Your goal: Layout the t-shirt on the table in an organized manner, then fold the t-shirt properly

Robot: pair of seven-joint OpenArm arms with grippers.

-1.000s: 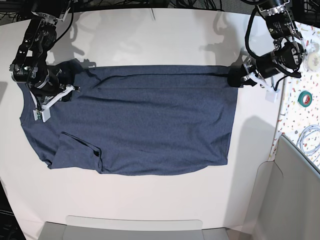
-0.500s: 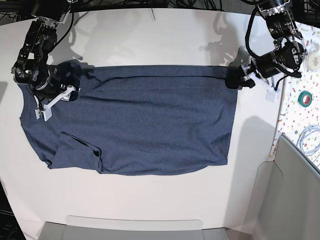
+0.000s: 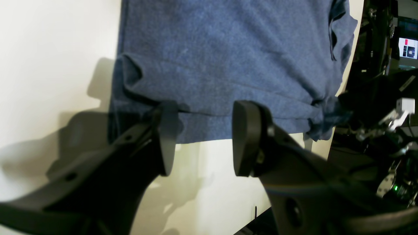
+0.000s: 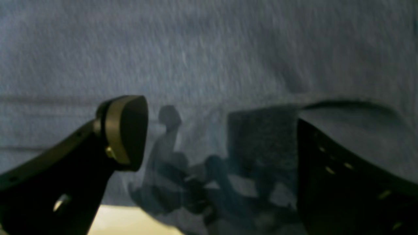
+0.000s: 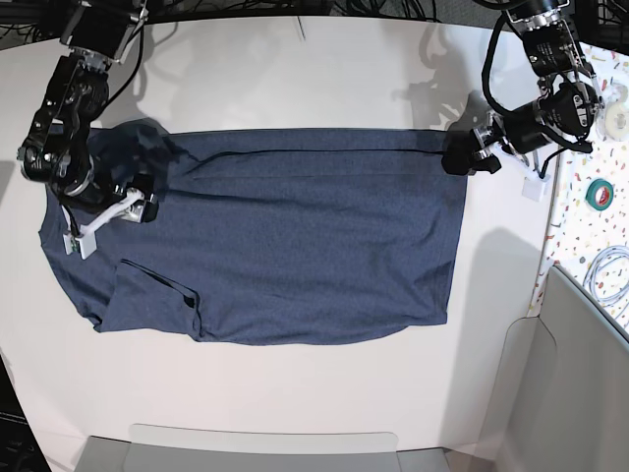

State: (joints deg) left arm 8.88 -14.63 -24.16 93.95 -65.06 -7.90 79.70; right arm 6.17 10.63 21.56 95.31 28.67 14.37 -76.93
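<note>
The dark blue t-shirt [image 5: 295, 236] lies spread plain side up across the off-white table [image 5: 295, 69], with one sleeve folded in at the lower left. In the base view my left gripper [image 5: 464, 157] sits at the shirt's far right corner. The left wrist view shows the left gripper [image 3: 202, 140] open, its fingers [image 3: 166, 137] straddling the shirt's edge [image 3: 209, 130] without pinching it. My right gripper [image 5: 138, 202] hovers over the shirt's upper left part. Seen from the right wrist, the right gripper [image 4: 215, 147] is wide open above the cloth [image 4: 209, 49], empty.
A speckled surface [image 5: 590, 236] runs along the right, carrying a green tape roll [image 5: 601, 192] and a coiled cable [image 5: 609, 275]. A grey bin [image 5: 580, 393] stands at the lower right, and a grey tray edge [image 5: 265, 447] lies along the front.
Both grippers have opened and let go of the shirt's far edge. The right arm has come a little forward and swung slightly, and the cloth near it has settled on the table.
</note>
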